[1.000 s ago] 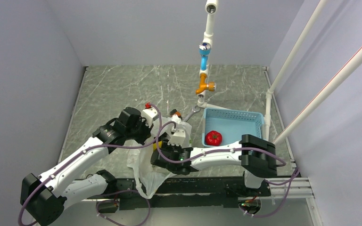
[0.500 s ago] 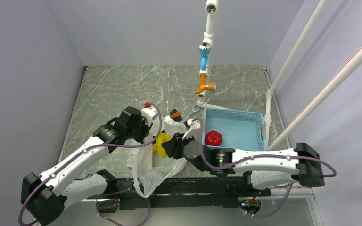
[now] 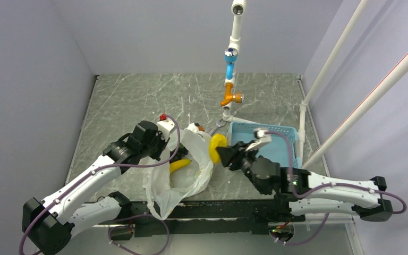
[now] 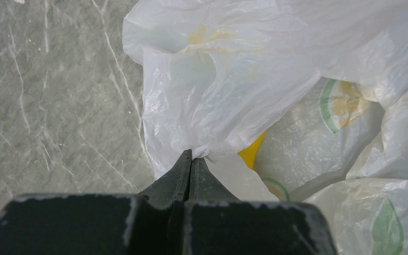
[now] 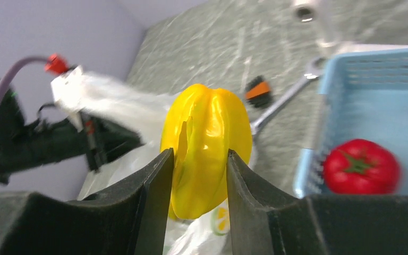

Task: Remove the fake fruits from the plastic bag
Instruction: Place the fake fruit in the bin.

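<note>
From my overhead view the grey marbled table [image 3: 133, 101] fills the middle of the cell. Both arms reach in from the near edge.

The plastic bag [image 3: 196, 178] lies crumpled on the near-centre part of the table, between the two arms, with its mouth gaping upward. The light blue basket [image 3: 289, 129] sits just to its right, partly covered by my right arm.

My left pincer [image 4: 191, 158] has its jaws pressed fully together on a fold of the bag's rim, and the film bunches into a point where they meet. Through the left wrist camera I see lemon-slice prints on the film and a sliver of yellow just beyond the pinched fold.

My right pincer [image 5: 199, 156] is closed around the yellow ridged fruit [image 5: 207, 138], one finger on each flank. It holds the fruit in the air, clear of the bag, between the bag's right edge and the basket's left wall.

A banana [image 3: 179, 165] lies inside the open bag, near its left side.

The red round fruit [image 5: 360, 166] rests on the basket floor, as the right wrist camera shows. From overhead my arm hides it.

A silver wrench [image 5: 284, 103] lies on the table just beyond the basket's far-left corner.
</note>
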Controlling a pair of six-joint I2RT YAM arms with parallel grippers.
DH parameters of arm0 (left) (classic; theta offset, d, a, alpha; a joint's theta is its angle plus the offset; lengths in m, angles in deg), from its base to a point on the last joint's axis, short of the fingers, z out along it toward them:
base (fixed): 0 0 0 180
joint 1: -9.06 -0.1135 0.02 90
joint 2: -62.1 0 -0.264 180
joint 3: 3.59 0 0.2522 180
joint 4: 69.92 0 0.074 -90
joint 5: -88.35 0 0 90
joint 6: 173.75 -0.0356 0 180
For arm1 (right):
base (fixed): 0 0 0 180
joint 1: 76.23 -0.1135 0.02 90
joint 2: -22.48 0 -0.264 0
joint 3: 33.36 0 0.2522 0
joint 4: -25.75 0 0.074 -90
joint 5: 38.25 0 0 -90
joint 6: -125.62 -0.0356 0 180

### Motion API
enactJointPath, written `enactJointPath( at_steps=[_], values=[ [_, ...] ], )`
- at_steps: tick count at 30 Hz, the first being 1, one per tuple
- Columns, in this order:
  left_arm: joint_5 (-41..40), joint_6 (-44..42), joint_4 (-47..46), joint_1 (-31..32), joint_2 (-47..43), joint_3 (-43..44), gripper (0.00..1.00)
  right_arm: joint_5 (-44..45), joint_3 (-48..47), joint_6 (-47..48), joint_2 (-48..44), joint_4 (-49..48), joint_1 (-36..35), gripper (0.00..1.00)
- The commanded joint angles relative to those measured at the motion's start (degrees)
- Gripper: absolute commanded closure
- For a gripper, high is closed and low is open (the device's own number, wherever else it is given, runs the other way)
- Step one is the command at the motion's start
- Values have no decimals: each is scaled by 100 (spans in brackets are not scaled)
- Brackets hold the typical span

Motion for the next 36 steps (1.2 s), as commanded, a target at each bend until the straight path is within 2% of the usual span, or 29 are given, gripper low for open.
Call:
enactJointPath(
  at_steps=[1,3,5,8,10,12,14,16,18,21,25,32,34,36],
  values=[
    [-88,33,30,23,49,259,100,1868,-61,-2309,-536,2626,33,65],
    [-88,42,23,25,25,252,100,2123,-116,-3603,-601,3870,35,63],
    [-89,38,13,23,8,236,100,2240,-119,-4306,-573,4594,69,62],
    [-96,29,15,25,19,239,100,2294,-111,-4404,-323,4723,276,60],
    [-96,36,30,25,47,251,100,2219,-145,-4080,-68,4429,601,59],
    [-101,42,31,25,54,251,100,1992,-126,-3350,229,3708,1200,59],
    [-119,48,42,25,60,241,100,1434,11,-1985,487,2447,2026,58],
    [-142,45,31,20,58,229,100,319,147,-597,726,1215,2892,58],
    [-160,45,31,25,49,225,100,-409,147,-264,1039,666,3690,59],
    [-175,44,21,25,40,214,100,-1158,-34,-341,1584,520,4363,59],
    [-157,32,19,25,67,231,100,-2084,-74,-400,2238,154,4700,62],
    [-122,15,15,22,85,238,100,-2658,-109,-235,3127,-185,4742,57],
    [-112,12,12,25,77,250,100,-2746,-92,-185,3238,-268,4751,53],
    [-100,9,9,22,76,238,100,-2754,-86,-118,3310,-327,4758,40]
  ],
)
